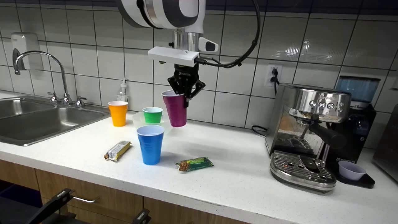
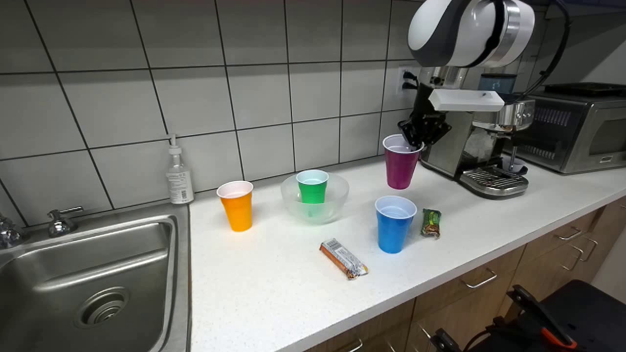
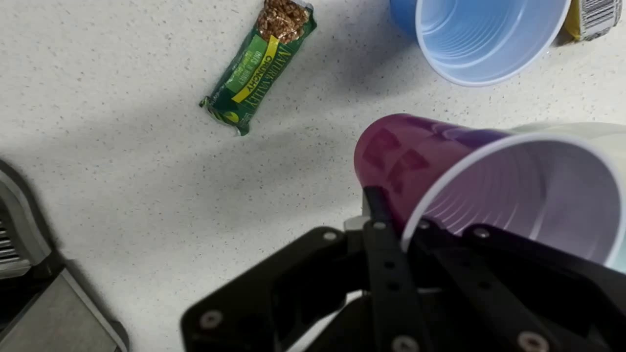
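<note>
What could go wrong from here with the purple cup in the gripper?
The purple cup is tilted and pinched at just one side by the gripper, so it might swivel or slip with a sharp move. The blue cup stands nearby, so a low sweep that way could tip it. The green cup stands inside the translucent bowl, so bumping either might upset both.

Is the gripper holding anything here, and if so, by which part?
Yes: the gripper holds the purple cup by its wall at the rim, one finger inside the cup and one outside.
</note>
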You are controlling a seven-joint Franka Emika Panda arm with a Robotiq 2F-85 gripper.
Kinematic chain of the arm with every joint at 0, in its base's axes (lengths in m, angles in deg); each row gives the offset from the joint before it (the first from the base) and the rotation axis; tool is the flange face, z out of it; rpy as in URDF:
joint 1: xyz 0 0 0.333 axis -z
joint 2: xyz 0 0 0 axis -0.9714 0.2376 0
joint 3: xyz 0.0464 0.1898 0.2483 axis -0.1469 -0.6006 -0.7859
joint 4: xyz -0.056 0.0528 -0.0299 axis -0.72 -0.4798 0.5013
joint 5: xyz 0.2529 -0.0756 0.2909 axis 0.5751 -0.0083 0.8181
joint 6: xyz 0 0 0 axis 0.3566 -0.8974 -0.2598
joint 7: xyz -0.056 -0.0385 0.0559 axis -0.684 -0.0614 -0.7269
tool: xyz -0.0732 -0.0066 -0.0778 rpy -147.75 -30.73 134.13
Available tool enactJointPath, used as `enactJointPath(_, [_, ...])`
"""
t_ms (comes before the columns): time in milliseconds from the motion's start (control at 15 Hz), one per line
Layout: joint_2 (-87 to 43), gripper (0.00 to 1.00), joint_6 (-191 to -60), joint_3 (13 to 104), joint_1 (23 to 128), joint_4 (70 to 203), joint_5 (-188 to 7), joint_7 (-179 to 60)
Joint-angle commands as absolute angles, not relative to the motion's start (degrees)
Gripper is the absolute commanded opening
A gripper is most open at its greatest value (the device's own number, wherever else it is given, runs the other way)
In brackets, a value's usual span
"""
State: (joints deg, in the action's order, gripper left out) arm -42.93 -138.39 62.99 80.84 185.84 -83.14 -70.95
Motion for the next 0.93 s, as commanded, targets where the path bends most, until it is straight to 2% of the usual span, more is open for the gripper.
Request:
enactJointPath(0, [-45.07,0.01,-136.92,62.33,80.97,186.79,-81.9,-72.88])
enactJointPath(867, [-47.86,0.01,-130.99,62.35,79.95,186.33,-78.35,-79.18])
